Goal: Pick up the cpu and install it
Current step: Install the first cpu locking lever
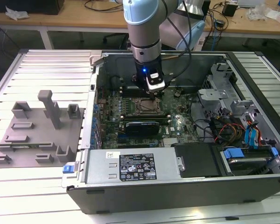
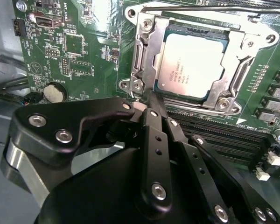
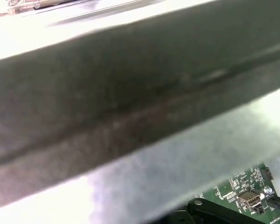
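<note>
In the second wrist view the cpu (image 2: 191,63), a flat square chip with a pale silver top, lies inside the open metal-framed socket (image 2: 144,51) on the green motherboard (image 2: 79,51). My gripper (image 2: 151,99) is shut, with its black fingers (image 2: 155,135) pressed together and nothing between them. Their tips sit at the socket frame's edge, right beside a corner of the cpu. In the exterior view the gripper (image 1: 154,93) hangs just over the socket (image 1: 144,106) inside the open computer case.
The case walls (image 1: 95,93) ring the board. A power supply (image 1: 135,165) lies along the near side, with drive bays and cables (image 1: 233,126) at the exterior view's right. A grey fixture plate (image 1: 37,135) with blocks lies outside at the left.
</note>
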`<state>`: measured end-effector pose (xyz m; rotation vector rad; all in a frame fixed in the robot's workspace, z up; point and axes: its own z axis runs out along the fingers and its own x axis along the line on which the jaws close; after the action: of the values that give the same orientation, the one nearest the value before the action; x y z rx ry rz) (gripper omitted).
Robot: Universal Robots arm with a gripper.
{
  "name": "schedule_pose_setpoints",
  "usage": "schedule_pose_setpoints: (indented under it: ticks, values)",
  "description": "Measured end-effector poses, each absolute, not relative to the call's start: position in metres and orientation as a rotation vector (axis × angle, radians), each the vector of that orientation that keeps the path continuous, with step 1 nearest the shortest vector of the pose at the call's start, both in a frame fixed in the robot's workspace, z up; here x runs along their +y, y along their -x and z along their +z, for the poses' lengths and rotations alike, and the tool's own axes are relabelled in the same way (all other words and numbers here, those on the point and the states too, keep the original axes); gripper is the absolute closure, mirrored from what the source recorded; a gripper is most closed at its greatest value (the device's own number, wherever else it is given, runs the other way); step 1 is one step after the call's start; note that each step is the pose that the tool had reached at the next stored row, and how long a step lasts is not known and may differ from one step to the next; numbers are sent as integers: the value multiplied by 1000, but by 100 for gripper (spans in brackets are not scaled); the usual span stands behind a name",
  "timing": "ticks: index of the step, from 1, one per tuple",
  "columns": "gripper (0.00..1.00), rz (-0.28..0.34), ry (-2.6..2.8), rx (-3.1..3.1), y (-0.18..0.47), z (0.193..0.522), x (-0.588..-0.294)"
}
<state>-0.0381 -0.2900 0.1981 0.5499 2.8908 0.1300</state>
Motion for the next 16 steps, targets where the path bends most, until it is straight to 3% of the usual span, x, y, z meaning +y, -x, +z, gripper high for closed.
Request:
schedule_pose_setpoints:
  ticks: [16]
  values:
    - [89, 131, -550, 2891, 38, 198, -288]
